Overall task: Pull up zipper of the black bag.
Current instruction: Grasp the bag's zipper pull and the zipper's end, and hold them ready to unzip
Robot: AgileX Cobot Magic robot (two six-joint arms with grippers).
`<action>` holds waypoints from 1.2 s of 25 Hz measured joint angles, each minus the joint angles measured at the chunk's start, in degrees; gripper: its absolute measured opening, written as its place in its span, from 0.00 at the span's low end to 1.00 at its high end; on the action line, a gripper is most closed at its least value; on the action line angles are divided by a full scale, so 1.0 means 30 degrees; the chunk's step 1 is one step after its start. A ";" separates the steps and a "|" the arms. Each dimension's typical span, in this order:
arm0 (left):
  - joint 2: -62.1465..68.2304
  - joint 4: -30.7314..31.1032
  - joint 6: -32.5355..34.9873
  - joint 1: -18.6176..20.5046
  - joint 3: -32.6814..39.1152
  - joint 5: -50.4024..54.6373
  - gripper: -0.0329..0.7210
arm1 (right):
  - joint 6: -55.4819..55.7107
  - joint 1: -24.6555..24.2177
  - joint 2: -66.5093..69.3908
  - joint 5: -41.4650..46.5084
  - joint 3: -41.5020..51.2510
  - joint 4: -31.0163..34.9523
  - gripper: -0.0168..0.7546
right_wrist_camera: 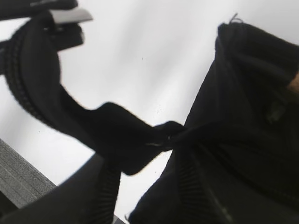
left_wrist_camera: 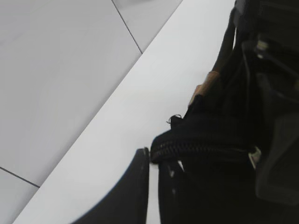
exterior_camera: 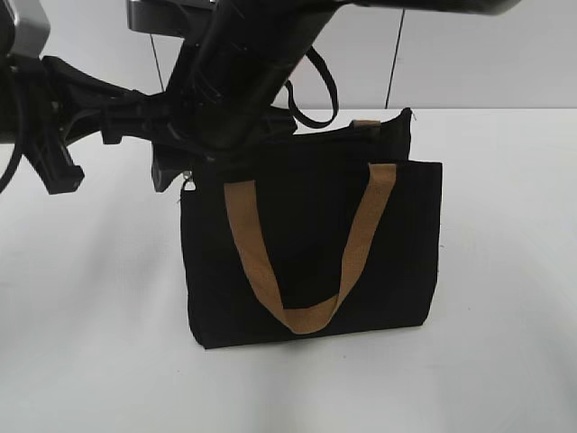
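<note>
The black bag (exterior_camera: pixel 311 257) stood on the white table (exterior_camera: pixel 90 343), looking soft and floppy, so its top corner needed holding beside the zipper (left_wrist_camera: pixel 201 148), and the left gripper's fingers were shut, the right's partly open.

Both arms crowd upper left; left pincer (exterior_camera: pixel 171 167) closed; right pincer (right_wrist_camera: pixel 154 140) partly open.

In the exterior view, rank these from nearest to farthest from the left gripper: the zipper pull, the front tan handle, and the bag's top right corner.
Measured from the left gripper at the black bag's upper left end:
1. Zipper pull: silvery, right beside the gripper.
2. Front tan handle: hanging down the bag's front, toward the middle.
3. Top right corner: at the opposite end.
</note>
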 joint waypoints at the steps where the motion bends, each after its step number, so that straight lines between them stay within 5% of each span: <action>1: 0.0000 0.0000 0.0000 0.0000 0.0000 0.0000 0.06 | 0.0018 0.0000 0.0014 -0.0026 0.0000 0.0000 0.42; 24: -0.2235 0.0190 -0.1525 0.0000 0.0000 0.0095 0.06 | 0.0367 0.0000 0.0014 -0.1003 0.0000 -0.0602 0.42; 30: -0.2235 0.0658 -0.1762 0.0000 0.0000 -0.0023 0.06 | 0.0367 0.0000 0.0073 -0.1387 0.0000 -0.0602 0.31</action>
